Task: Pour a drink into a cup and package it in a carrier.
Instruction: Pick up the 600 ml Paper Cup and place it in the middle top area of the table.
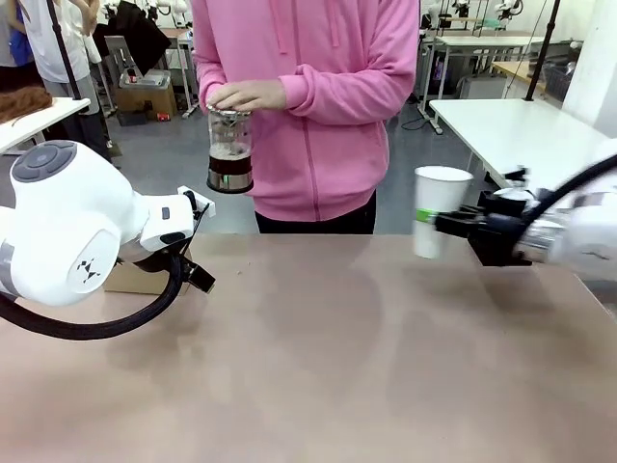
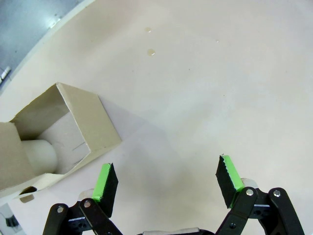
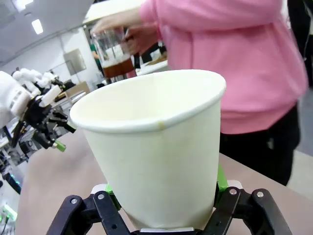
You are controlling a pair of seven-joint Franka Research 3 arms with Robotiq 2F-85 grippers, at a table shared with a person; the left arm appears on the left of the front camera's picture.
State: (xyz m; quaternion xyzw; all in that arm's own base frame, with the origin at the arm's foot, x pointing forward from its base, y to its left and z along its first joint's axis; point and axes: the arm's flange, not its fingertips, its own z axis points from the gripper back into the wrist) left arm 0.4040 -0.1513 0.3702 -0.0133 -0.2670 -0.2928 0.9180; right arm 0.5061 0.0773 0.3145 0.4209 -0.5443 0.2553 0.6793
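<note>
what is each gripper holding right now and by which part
Right gripper holds the cup by its lower side wall; left gripper is open, holding nothing.

No readable text, labels, numbers or signs.

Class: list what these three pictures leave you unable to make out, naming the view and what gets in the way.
Right wrist view: the cup hides its own bottom behind its wall, so its contents are unknown.
Left wrist view: the carrier is cut by the left edge; its walls half hide the white thing inside.
Front view: the person's hand covers the top of the jug; the right gripper is blurred.
</note>
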